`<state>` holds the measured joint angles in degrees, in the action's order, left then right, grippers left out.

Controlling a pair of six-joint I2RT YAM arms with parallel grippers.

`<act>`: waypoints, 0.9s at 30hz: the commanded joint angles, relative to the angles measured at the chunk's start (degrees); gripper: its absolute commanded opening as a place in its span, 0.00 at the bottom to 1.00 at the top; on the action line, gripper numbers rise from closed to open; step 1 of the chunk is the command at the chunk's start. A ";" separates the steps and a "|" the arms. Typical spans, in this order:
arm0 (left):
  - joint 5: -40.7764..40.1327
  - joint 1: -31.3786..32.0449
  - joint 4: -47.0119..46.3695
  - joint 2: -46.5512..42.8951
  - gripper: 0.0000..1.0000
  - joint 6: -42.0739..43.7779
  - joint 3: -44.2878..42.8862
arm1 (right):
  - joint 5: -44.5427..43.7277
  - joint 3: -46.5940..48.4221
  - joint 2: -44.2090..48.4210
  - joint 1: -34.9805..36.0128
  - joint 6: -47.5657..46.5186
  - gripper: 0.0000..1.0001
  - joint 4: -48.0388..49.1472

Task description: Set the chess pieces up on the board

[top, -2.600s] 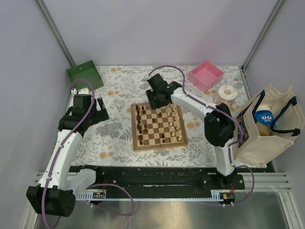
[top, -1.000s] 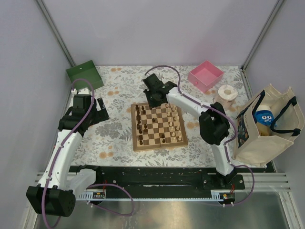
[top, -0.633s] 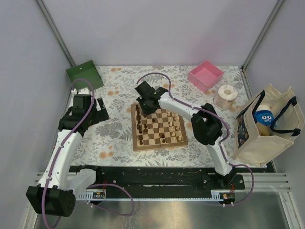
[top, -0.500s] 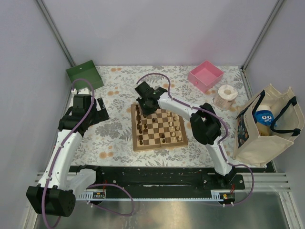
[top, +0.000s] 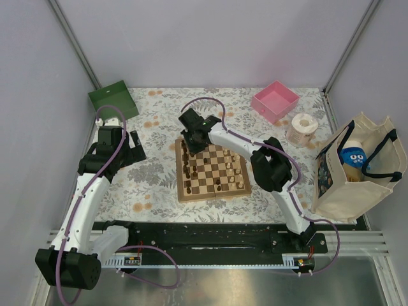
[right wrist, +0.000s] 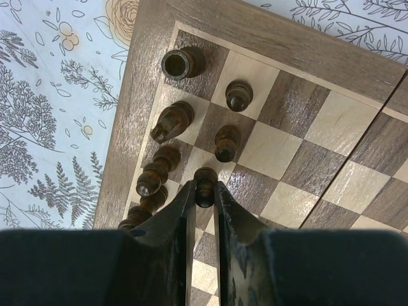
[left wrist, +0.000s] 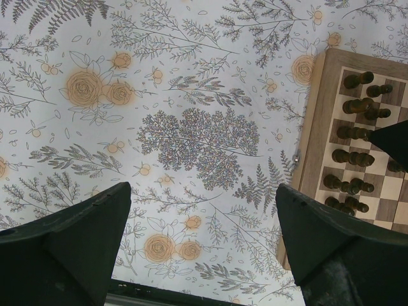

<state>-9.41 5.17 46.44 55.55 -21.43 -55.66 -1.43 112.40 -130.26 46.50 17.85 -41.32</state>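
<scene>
The chessboard point(top: 212, 169) lies in the middle of the floral cloth. Dark and pale chess pieces stand on it. My right gripper point(top: 193, 141) reaches over the board's far left corner. In the right wrist view its fingers point(right wrist: 205, 191) are shut on a dark pawn point(right wrist: 204, 185), held over the squares by the left edge. Other dark pieces stand beside it, a rook point(right wrist: 178, 64) and a knight point(right wrist: 171, 120) among them. My left gripper point(top: 131, 153) is open and empty over the cloth left of the board point(left wrist: 317, 137), its fingertips point(left wrist: 95, 217) wide apart.
A green box point(top: 113, 99) stands at the far left and a pink box point(top: 275, 100) at the far right. A roll of paper point(top: 301, 127) and a cloth tote bag point(top: 354, 169) sit right of the board.
My right gripper has moved left along the board's far edge, from the far middle to the far left corner. The left arm has not moved.
</scene>
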 commanded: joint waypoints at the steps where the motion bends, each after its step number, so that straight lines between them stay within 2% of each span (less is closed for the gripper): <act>1: 0.62 -0.25 -2.31 -0.79 0.99 0.25 -0.06 | -0.76 2.56 -0.26 0.35 0.17 0.22 -0.95; 21: 0.53 -0.25 -2.40 -0.79 0.99 0.16 0.02 | -0.59 2.65 -1.05 0.35 0.08 0.27 -1.04; 27: 0.53 -0.33 -2.31 -0.88 0.99 0.16 0.02 | 0.29 3.00 -1.14 0.34 0.08 0.33 -1.13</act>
<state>-9.41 5.17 46.44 55.55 -21.43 -55.66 -1.83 112.92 -130.74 46.50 17.85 -42.00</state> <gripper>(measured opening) 0.988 0.315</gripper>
